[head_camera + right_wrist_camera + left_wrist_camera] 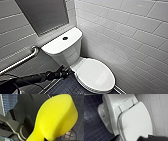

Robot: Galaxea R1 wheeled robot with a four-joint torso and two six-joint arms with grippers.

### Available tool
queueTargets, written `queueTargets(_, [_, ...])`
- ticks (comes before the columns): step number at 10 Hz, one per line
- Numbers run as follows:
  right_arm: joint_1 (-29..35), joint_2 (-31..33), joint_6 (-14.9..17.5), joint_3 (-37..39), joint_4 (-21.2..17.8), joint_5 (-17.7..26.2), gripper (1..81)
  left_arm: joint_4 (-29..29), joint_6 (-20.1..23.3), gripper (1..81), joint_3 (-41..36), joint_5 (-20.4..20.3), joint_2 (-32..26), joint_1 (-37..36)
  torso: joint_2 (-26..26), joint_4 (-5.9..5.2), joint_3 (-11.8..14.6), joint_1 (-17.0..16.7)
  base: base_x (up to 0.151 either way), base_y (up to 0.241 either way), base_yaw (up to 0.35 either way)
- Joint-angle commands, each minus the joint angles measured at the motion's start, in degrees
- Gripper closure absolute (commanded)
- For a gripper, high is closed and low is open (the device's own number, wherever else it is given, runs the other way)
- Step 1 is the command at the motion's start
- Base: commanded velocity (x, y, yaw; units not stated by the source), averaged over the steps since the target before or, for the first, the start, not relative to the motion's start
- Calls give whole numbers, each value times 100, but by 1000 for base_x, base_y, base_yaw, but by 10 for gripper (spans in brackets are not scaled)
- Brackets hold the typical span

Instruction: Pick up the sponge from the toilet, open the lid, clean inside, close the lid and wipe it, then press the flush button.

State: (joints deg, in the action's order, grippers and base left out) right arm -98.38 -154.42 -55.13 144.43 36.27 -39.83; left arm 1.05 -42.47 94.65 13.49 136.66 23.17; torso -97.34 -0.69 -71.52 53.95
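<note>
The white toilet [62, 52] stands in a tiled corner with its oval lid [96, 73] down over the bowl. The small dark flush button [65, 38] sits on top of the tank cover. My left gripper [63, 72] reaches in from the left and hovers open beside the bowl's left rear, near the hinges, with nothing in it. In the left wrist view the closed lid [136, 121] lies just ahead of the dark fingertips [144, 138]. My right gripper [44, 139] is shut on the bright yellow sponge [56, 117], pinching its narrow end above the floor.
A steel grab bar [22, 60] runs along the left wall. White tiled wall [130, 37] stands close on the toilet's right. Dark blue tiled floor [67, 87] lies in front. A round floor drain [70, 135] shows under the sponge.
</note>
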Motion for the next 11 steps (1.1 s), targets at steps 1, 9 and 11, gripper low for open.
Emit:
queueTargets(1, [-126,-127,-25,593,179,318,811,1670,696,10,-1071,980,-823,692,0,0,0,0,0,0,0])
queueTargets(9, [-398,-856,2838,569,-2606,898,811,2611,2305,10,-570,128,-797,4321,-2,0,2,-2,0,0,0])
queueTargets(11, [-433,-786,3860,22,-3380,1135,811,2620,2463,10,-324,-181,-771,4902,-4,0,4,-2,0,0,0])
